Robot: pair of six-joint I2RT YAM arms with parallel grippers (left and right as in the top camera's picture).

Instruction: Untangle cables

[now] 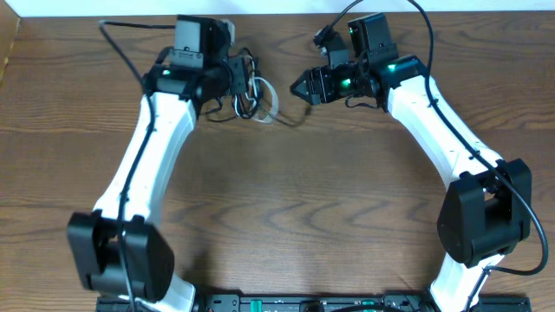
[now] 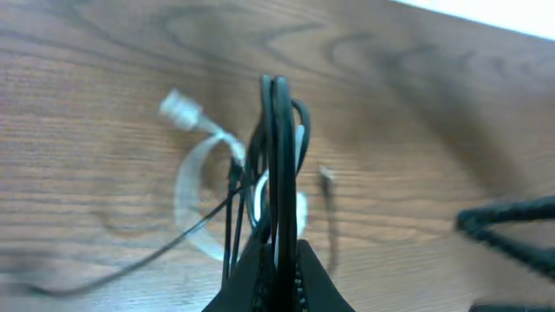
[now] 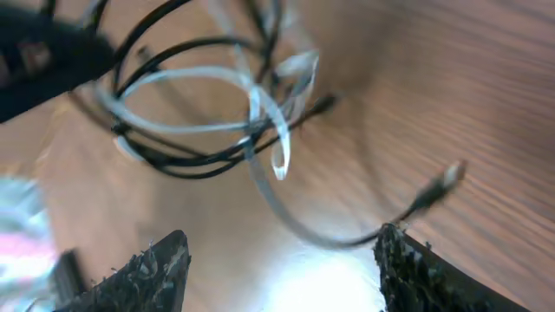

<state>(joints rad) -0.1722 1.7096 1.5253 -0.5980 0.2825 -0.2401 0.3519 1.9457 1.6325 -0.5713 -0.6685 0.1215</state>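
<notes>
The cables are a small tangle of black cords and one white cord at the back middle of the table. My left gripper is shut on several black strands and holds them up, with the white cord hanging in loops among them. My right gripper is open and empty just right of the tangle. In the right wrist view the tangle lies ahead of the spread fingers, and a black cord with a plug end trails to the right.
The wooden table spreads toward the front. Thick black arm wires run along the back by each arm. The table's far edge is close behind the tangle.
</notes>
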